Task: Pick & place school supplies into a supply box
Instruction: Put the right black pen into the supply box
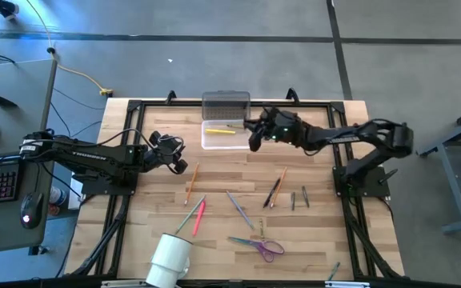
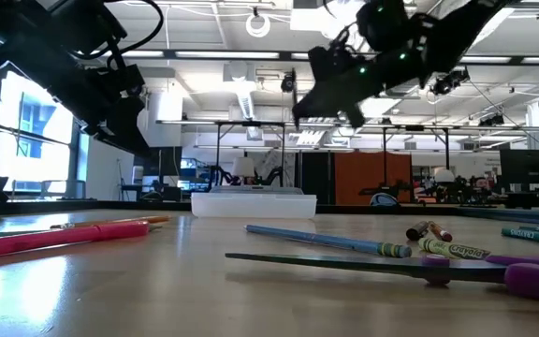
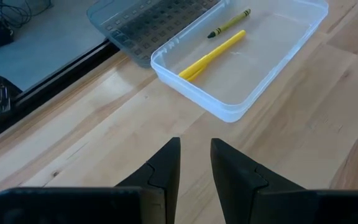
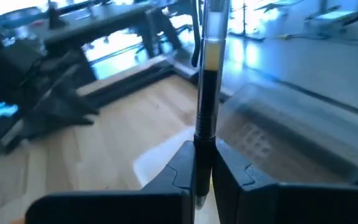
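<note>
The supply box [image 1: 224, 136] is a clear case at the table's far middle, with its ribbed grey lid [image 1: 226, 104] open behind it. A yellow pen [image 3: 213, 55] and a yellow-green crayon [image 3: 229, 23] lie in it. My right gripper [image 1: 254, 138] hangs above the box's right end, shut on a clear-barrelled pen [image 4: 205, 81]. My left gripper [image 1: 181, 166] hovers left of the box, open by a narrow gap and empty; its wrist view shows its fingers [image 3: 194, 162] over bare wood. Other supplies lie loose on the near half of the table. My right gripper pinches the pen's lower barrel [image 4: 204, 134] between its two fingers. The pen runs along the fingers and sticks out well past their tips. The arm comes from the table's right, slanting down. The pen is lifted clear of the table and the box.
On the table lie an orange pencil [image 1: 191, 182], a pink pen [image 1: 199, 216], a green pencil [image 1: 187, 216], bluish pencils [image 1: 240, 208], orange and dark pens [image 1: 277, 188], short grey pieces [image 1: 298, 198] and purple-handled scissors [image 1: 262, 245]. A white cup [image 1: 170, 260] lies at the near edge.
</note>
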Robot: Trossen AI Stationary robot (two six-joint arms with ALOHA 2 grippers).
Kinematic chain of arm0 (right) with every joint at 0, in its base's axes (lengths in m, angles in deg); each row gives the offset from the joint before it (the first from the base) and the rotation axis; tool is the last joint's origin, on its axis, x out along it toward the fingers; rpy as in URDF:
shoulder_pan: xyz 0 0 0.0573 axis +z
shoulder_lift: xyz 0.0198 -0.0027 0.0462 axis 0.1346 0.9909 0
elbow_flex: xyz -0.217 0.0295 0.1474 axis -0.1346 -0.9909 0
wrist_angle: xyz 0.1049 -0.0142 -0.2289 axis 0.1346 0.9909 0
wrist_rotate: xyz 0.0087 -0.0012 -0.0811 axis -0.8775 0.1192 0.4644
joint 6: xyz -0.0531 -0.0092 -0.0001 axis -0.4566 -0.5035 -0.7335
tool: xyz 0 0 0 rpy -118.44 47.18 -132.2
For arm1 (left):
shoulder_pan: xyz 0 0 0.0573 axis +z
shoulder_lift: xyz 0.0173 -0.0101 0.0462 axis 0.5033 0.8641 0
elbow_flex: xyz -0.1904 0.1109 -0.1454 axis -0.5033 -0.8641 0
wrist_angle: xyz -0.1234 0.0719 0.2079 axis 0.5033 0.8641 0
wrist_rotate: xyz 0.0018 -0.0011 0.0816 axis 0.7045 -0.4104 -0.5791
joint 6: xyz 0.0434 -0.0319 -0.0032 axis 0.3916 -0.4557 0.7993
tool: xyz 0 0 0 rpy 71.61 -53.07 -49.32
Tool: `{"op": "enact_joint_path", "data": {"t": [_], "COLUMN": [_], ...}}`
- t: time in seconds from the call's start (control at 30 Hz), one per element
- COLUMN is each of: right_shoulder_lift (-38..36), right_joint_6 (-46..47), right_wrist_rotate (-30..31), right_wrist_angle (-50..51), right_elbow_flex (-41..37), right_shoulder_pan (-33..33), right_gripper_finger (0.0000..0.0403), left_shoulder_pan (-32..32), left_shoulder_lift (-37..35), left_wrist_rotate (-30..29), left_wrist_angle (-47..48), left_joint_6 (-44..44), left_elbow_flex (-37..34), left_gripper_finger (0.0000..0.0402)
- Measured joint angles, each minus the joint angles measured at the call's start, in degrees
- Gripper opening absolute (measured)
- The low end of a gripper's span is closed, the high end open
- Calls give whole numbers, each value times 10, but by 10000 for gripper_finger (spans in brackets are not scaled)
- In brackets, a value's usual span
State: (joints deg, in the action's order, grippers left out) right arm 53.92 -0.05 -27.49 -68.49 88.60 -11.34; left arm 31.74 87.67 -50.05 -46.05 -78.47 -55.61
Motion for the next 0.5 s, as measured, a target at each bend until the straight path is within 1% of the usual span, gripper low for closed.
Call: {"op": "enact_joint_path", "data": {"t": [0.07,0.13,0.2,0.4,0.5], "right_shoulder_lift": [39,81,118,191,232], "right_joint_6": [-5,-26,-54,-179,-198], "right_wrist_rotate": [-17,-31,-42,-30,-34], "right_wrist_angle": [15,69,161,487,578], "right_elbow_flex": [22,58,110,321,388], "right_shoulder_pan": [-1,-2,-2,-3,-5], "right_gripper_finger": [16,16,16,16,16], "left_shoulder_pan": [0,0,0,0,0], "left_shoulder_lift": [0,0,0,0,0], "left_wrist_rotate": [0,0,0,1,1], "left_wrist_angle": [0,0,0,0,0], "left_joint_6": [0,0,0,0,0], "left_elbow_flex": [0,0,0,0,0], "left_gripper_finger": [124,124,124,124,124]}}
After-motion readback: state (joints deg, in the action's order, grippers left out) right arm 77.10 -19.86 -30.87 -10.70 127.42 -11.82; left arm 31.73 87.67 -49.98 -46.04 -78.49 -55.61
